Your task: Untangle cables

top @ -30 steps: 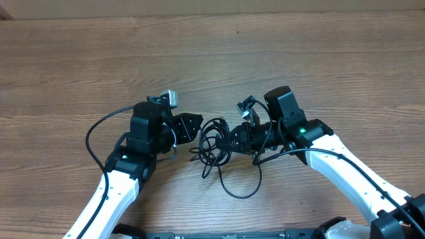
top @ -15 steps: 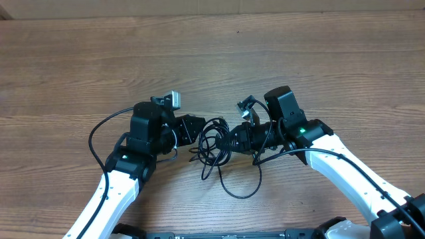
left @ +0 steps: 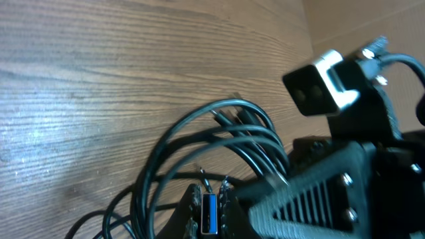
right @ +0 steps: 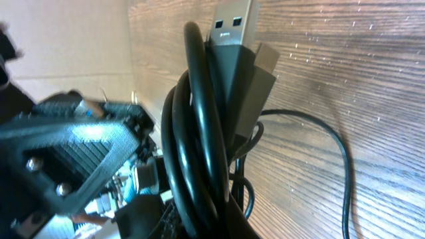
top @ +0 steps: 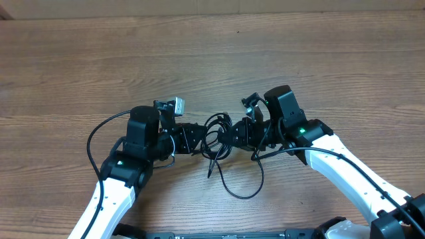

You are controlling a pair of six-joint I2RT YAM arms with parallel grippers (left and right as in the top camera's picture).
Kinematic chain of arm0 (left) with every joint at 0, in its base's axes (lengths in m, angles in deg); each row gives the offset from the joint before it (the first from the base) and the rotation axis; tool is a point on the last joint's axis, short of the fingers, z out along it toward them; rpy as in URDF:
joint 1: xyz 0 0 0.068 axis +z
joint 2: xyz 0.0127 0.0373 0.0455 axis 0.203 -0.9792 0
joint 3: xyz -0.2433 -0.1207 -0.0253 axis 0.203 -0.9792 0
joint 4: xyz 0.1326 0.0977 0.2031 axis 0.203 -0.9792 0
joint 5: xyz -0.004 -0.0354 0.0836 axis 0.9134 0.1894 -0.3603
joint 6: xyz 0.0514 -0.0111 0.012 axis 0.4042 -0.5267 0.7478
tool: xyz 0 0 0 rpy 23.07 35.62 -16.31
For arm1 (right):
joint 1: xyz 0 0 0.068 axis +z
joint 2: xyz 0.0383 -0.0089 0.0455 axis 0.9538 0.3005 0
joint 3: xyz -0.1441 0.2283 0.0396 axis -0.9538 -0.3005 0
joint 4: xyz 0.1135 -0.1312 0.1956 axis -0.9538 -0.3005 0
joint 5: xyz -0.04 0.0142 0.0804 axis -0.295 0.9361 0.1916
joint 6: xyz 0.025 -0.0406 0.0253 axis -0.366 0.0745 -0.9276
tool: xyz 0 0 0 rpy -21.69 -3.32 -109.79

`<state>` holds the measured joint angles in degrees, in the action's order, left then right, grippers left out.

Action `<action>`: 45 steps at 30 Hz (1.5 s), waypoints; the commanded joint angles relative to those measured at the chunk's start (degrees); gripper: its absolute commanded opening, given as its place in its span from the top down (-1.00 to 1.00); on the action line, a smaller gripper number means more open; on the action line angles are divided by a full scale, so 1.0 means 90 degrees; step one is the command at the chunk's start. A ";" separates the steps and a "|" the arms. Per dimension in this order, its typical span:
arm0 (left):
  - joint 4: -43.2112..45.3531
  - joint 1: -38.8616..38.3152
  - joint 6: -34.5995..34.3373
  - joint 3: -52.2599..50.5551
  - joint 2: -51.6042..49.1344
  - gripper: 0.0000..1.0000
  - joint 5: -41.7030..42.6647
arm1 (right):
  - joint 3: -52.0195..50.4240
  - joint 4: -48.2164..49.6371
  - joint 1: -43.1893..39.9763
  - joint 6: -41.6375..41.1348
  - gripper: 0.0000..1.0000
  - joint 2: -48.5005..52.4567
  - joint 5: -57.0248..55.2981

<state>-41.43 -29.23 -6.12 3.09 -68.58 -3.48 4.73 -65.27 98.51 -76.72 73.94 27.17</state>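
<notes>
The thin black cables (top: 216,135) lie as a tangle of loops between my two grippers, with one long loop (top: 240,190) trailing toward the table's front. My left gripper (top: 199,138) reaches in from the left. In the left wrist view it (left: 209,194) is shut; coils (left: 226,129) arch beyond it. My right gripper (top: 230,137) comes from the right and is shut on a bundle of cable strands (right: 199,139), whose metal-tipped plug (right: 234,23) sticks out past the fingers.
The wooden table (top: 212,60) stretches bare behind the arms. The left arm's thicker black cable (top: 96,136) loops out to the left. The two grippers stand almost tip to tip. In the left wrist view the right arm's camera (left: 325,83) looms close at the right.
My left gripper has moved right into the tangle and shut. The right gripper stayed shut on its bundle and shifted only slightly.
</notes>
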 commanded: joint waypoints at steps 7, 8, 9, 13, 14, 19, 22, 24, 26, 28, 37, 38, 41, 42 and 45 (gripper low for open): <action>-0.0228 -0.0508 0.0270 0.0117 0.0136 0.91 -0.0775 | 0.0114 0.0493 -0.0005 -0.0753 0.88 -0.0134 0.0386; -0.0216 -0.0597 0.0255 0.0117 0.0136 0.91 -0.0923 | 0.0114 0.0525 -0.0005 -0.0755 0.88 -0.0134 0.0510; -0.0206 -0.0784 0.0163 0.0117 0.0136 0.91 -0.1229 | 0.0114 0.0566 -0.0005 -0.0770 0.89 -0.0134 0.0699; -0.0219 -0.1207 0.0100 0.0117 0.0114 0.91 -0.1962 | 0.0114 0.0583 -0.0005 -0.1110 0.92 -0.0134 0.0857; -0.0216 -0.1282 0.0090 0.0117 0.0087 0.91 -0.2081 | 0.0114 0.0590 -0.0005 -0.1137 0.92 -0.0134 0.0882; -0.0245 -0.1443 0.0080 0.0117 -0.0155 0.88 -0.2237 | 0.0114 0.0595 -0.0005 -0.1253 0.92 -0.0134 0.0877; -0.0352 -0.1428 0.0102 0.0117 -0.0304 0.70 -0.2242 | 0.0114 0.0595 -0.0005 -0.1253 0.92 -0.0134 0.0874; -0.0393 -0.1416 0.0202 0.0117 -0.0311 0.49 -0.2288 | 0.0114 0.0595 -0.0005 -0.1253 0.92 -0.0134 0.0874; -0.0406 -0.1394 0.0214 0.0117 -0.0304 0.28 -0.2368 | 0.0114 0.0595 -0.0005 -0.1253 0.92 -0.0134 0.0874; -0.0389 -0.1338 0.0209 0.0119 -0.0304 -0.02 -0.2373 | 0.0114 0.0595 -0.0005 -0.1253 0.92 -0.0134 0.0874; -0.0386 -0.0899 0.0199 0.0121 0.0129 -0.68 -0.2302 | 0.0114 0.0593 -0.0005 -0.1253 0.92 -0.0134 0.0874; -0.0386 -0.0850 0.0197 0.0121 0.0214 -0.68 -0.2259 | 0.0114 0.0593 -0.0005 -0.1253 0.92 -0.0134 0.0874; -0.0384 -0.0707 0.0194 0.0121 0.0495 -0.68 -0.2057 | 0.0114 0.0593 -0.0005 -0.1253 0.91 -0.0134 0.0872; -0.0381 -0.0668 0.0175 0.0121 0.0585 -0.65 -0.1999 | 0.0114 0.0593 -0.0005 -0.1251 0.91 -0.0134 0.0872; -0.0374 -0.0614 0.0100 0.0121 0.0828 -0.24 -0.1991 | 0.0114 0.0593 -0.0005 -0.1251 0.91 -0.0134 0.0872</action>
<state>-45.15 -35.26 -5.57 3.83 -63.66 -22.80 4.71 -60.47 98.16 -87.81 73.92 33.49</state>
